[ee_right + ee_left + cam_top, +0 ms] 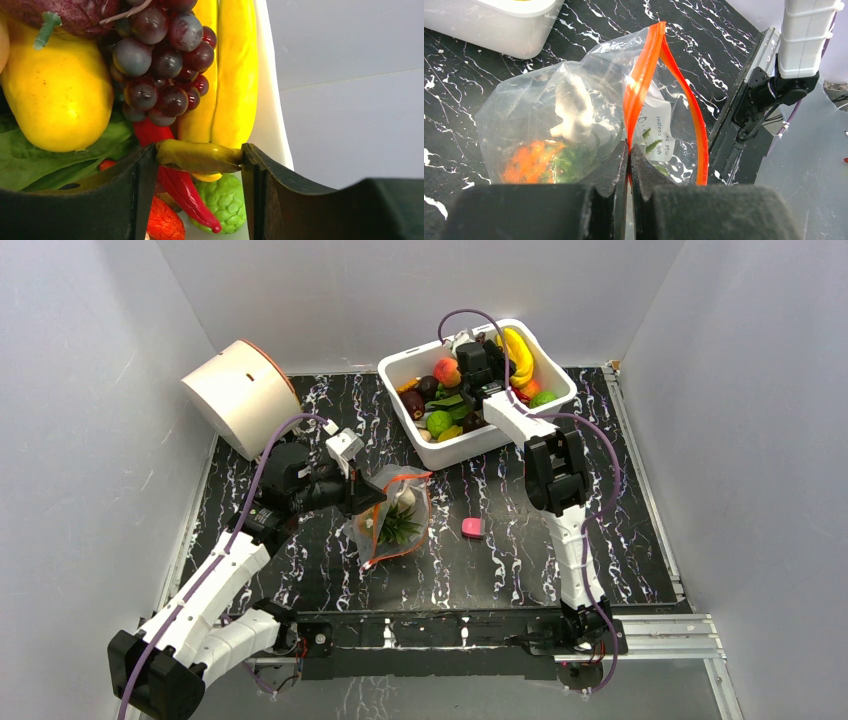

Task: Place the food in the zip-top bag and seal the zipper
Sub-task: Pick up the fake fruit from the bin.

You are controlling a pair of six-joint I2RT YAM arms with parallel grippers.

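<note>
A black tabletop (pixel 620 540) veined with white marbling sits between pale grey walls (pixel 400 280). On it we see the left gripper (pixel 629 150) with its black fingers pressed together on the zipper (pixel 644 75), the thin red-orange strip along the mouth of the clear, floppy plastic zip-top bag (pixel 524 110). The strip's other side bows away to the right, so the mouth gapes. Inside the bag lie the orange toy pineapple (pixel 526 162) with its spiky green crown and a white piece (pixel 574 110) we cannot identify. The bag rests on the table left of centre. A small pink rounded block (pixel 471 528) lies near it on the right, and a white cylinder with an orange rim (pixel 235 395) lies tipped on its side near the far left corner.

The right gripper (pixel 199 157) is down in the white rectangular plastic bin (pixel 500 440) at the far side. Its fingers are clamped on a glossy olive-yellow piece (pixel 190 155) at the lower end of the yellow banana bunch (pixel 235 75) (stem or separate item, we cannot tell). Beside the bananas sit dark purple-red grapes (pixel 160 65), with a large smooth yellow fruit (pixel 55 95) on their left. A red chilli (pixel 180 190) and a bumpy green fruit (pixel 225 200) lie below the fingers.
</note>
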